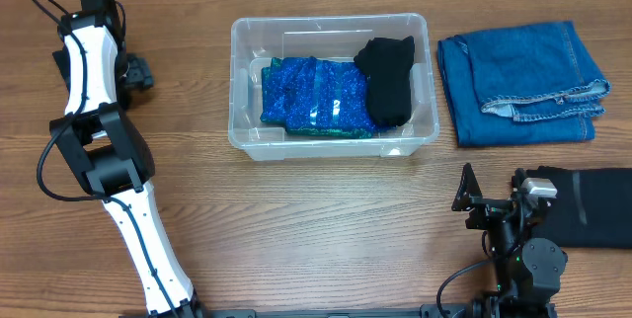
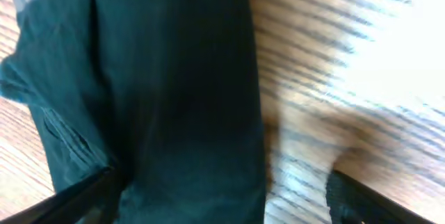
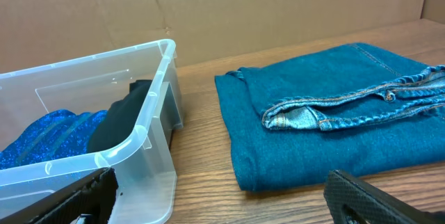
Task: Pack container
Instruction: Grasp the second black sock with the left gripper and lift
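The clear container (image 1: 238, 81) stands at the table's middle back. It holds a folded, sparkly blue cloth (image 1: 311, 96) and a black garment (image 1: 387, 81) at its right end. My left gripper (image 1: 133, 71) is at the far left back. In the left wrist view its fingers (image 2: 222, 200) are spread wide over a dark cloth (image 2: 174, 92) lying on wood. My right gripper (image 1: 489, 204) is near the front right, open and empty (image 3: 222, 203), raised over the table. It faces the container's corner (image 3: 142, 137) and the folded blue jeans (image 3: 334, 113).
The folded jeans (image 1: 518, 81) lie right of the container. A folded black garment (image 1: 592, 209) lies at the right edge, beside my right arm. A cardboard wall (image 3: 243, 8) stands behind the table. My left arm's white links run up the left side.
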Available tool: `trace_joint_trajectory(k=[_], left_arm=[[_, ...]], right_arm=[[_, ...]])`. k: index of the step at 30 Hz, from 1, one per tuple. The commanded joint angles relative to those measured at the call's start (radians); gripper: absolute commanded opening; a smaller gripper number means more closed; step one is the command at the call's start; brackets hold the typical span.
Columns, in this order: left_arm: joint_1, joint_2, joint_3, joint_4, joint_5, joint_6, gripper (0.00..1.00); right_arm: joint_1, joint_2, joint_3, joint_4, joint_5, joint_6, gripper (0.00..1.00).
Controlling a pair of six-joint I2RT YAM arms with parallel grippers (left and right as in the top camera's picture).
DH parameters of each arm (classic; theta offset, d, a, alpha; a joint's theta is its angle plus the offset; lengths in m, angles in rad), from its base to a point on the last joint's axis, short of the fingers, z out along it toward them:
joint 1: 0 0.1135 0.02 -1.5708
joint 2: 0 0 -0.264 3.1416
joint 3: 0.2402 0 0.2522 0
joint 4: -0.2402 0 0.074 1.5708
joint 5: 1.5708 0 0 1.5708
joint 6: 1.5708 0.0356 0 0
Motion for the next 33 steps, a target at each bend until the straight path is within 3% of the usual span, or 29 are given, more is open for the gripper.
trace_joint_trajectory(k=[1,4,6,12,20,27,33], left_arm=[[0.006,0.027,-0.005,-0.016,-0.004,0.008,0.68],[0.007,0.027,-0.005,-0.04,-0.003,0.008,0.21],[0.007,0.026,-0.003,-0.052,-0.002,0.008,0.04],[0.005,-0.01,0.082,-0.14,0.059,0.008,0.04],[-0.016,-0.08,0.47,-0.322,0.224,0.034,0.04],[-0.181,-0.157,0.682,-0.392,0.247,0.203,0.04],[-0.408,-0.264,0.689,-0.397,0.249,0.488,0.04]], right_arm=[[-0.002,-0.008,-0.001,0.005,-0.006,0.0,1.0],[-0.002,-0.008,-0.001,0.005,-0.006,0.0,1.0],[-0.002,-0.008,-0.001,0.005,-0.006,0.0,1.0],[-0.002,-0.008,-0.001,0.005,-0.006,0.0,1.0],[-0.002,-0.008,-0.001,0.005,-0.006,0.0,1.0],[-0.002,-0.008,-0.001,0.005,-0.006,-0.001,1.0],[-0.002,-0.008,-0.001,0.005,-0.006,0.0,1.0]])
